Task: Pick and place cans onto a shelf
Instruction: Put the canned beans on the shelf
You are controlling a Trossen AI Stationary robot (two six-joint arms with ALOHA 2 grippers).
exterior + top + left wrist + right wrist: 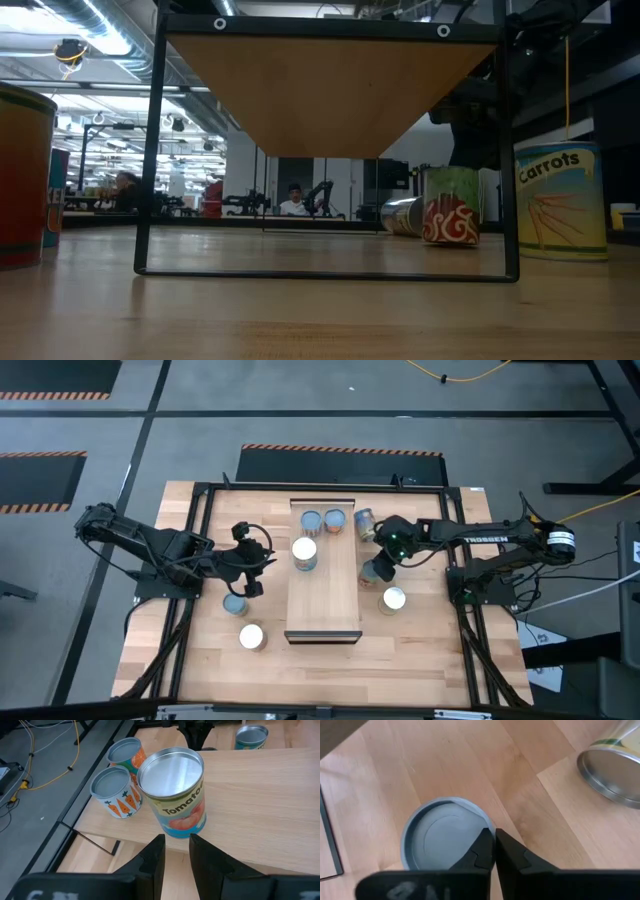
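The right tool, fingers pinched together over the rim of a grey-topped tin can standing on the tabletop at the long light-wood shelf's three o'clock, grips that rim, so lifting should bring the can along.

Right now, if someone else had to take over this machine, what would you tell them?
Left gripper: slightly open, empty, beside the tomato can on the shelf.
Right gripper: shut on the rim of a grey-topped can on the table, right of the shelf, gripping it.
Done: three cans on the shelf.
To do: two cans left of it, three right, including a tipped can.
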